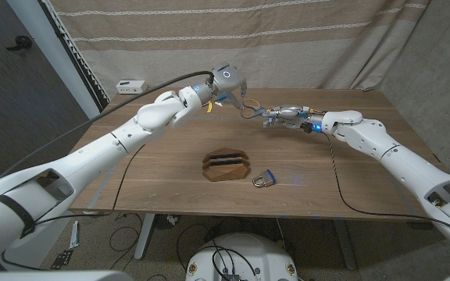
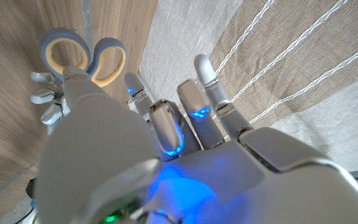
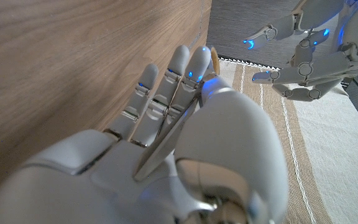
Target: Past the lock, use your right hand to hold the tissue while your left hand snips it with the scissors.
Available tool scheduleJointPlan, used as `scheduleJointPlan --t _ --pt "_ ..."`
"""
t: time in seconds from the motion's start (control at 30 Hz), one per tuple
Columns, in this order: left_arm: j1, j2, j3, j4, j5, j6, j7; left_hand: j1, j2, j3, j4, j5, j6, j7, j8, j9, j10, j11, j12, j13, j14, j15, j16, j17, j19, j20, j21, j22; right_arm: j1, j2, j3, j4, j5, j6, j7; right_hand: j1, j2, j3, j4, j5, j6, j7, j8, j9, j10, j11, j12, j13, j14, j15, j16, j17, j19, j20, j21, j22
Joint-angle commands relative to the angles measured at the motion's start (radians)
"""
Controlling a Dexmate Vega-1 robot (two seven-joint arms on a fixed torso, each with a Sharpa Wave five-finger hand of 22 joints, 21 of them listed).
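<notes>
Beyond the padlock (image 1: 263,180): right robot hand (image 1: 286,117) pinching scissors (image 1: 250,112) by the blades, left robot hand (image 1: 226,84) beside them, fingers spread.

Wooden holder (image 1: 226,165) sits mid-counter (image 1: 162,179), padlock (image 1: 264,180) just right of it, nearer the front edge. Behind them, left hand (image 1: 226,84) and right hand (image 1: 286,117) meet, scissors (image 1: 248,111) between them.

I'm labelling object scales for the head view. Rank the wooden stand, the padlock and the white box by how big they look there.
Largest: the wooden stand, clearly.
Then the padlock and the white box, which look about alike. The box sits farther from the camera, so I won't rank those two.
</notes>
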Motion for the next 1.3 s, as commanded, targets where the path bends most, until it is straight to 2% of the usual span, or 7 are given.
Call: scheduleJointPlan --t 0.03,0.07,0.2,0.37,0.83,1.3 --pt "-0.016 0.001 0.012 0.006 0.018 -0.025 -0.013 0.026 0.007 0.003 0.006 -0.010 0.000 0.000 0.002 0.002 -0.007 -0.001 -0.002 0.003 -0.002 0.000 -0.004 0.002 -0.009 -0.157 0.014 -0.004 -0.010 -0.006 0.002 -0.017 0.005 -0.004 -0.009 0.023 0.034 0.067 0.063 0.006 0.042 0.030 0.007 0.003 0.002 -0.003 0.008 0.002 -0.005 -0.065 0.000 0.003 -0.005 -0.112 0.010 0.000" --pt "-0.019 0.001 0.013 0.007 0.020 -0.029 -0.010 0.035 0.010 0.006 0.004 -0.011 0.004 0.009 0.005 0.003 -0.008 -0.001 -0.003 0.003 -0.004 0.000 -0.005 0.002 -0.010 -0.157 0.016 -0.006 -0.010 -0.006 0.002 -0.018 0.004 -0.003 -0.010 0.023 0.034 0.067 0.063 0.006 0.042 0.030 0.007 0.003 0.002 -0.003 0.008 0.003 -0.005 -0.065 0.000 0.003 -0.005 -0.112 0.011 -0.001" --pt "-0.026 0.002 0.015 0.012 0.021 -0.043 -0.005 0.049 0.017 0.012 0.000 -0.013 0.006 0.010 0.005 0.004 -0.011 -0.001 -0.004 0.003 -0.007 0.000 -0.006 0.001 -0.015 -0.158 0.016 -0.011 -0.009 -0.007 0.001 -0.020 0.005 -0.007 -0.011 0.023 0.034 0.067 0.063 0.006 0.041 0.031 0.007 0.003 0.000 -0.003 0.008 0.003 -0.005 -0.065 0.000 0.003 -0.006 -0.112 0.016 -0.004" --pt "-0.029 0.003 0.016 0.011 0.033 -0.042 -0.006 0.051 0.015 0.008 0.001 -0.020 -0.021 0.002 -0.002 0.005 -0.009 -0.001 -0.003 0.003 -0.004 0.000 -0.006 0.001 -0.013 -0.155 0.022 -0.016 -0.010 -0.007 0.000 -0.020 0.004 -0.005 -0.008 0.022 0.034 0.067 0.063 0.006 0.041 0.030 0.007 0.003 0.001 -0.002 0.009 0.003 -0.005 -0.065 0.000 0.003 -0.008 -0.113 0.021 -0.007" --pt "-0.053 -0.007 0.031 0.029 0.051 -0.052 -0.040 0.051 0.012 0.002 0.007 -0.029 -0.040 0.005 0.001 0.006 -0.004 -0.001 -0.001 0.003 0.004 0.000 -0.005 0.001 -0.014 -0.155 0.041 -0.015 -0.001 -0.001 -0.003 -0.007 0.004 -0.005 -0.003 0.021 0.034 0.066 0.062 0.006 0.041 0.030 0.007 0.004 0.000 -0.003 0.008 0.002 -0.004 -0.065 -0.001 0.003 -0.015 -0.114 0.038 -0.017" --pt "-0.064 -0.024 0.050 0.068 0.069 -0.047 0.015 0.063 0.021 0.008 0.006 -0.030 -0.033 0.008 0.004 0.006 -0.004 -0.001 -0.001 0.003 0.009 0.000 -0.005 0.001 -0.013 -0.157 0.047 -0.020 0.005 0.003 -0.008 0.004 0.000 -0.006 0.002 0.020 0.034 0.067 0.062 0.006 0.040 0.030 0.007 0.004 0.000 -0.001 0.008 0.000 -0.005 -0.065 -0.002 0.003 -0.020 -0.114 0.052 -0.025"
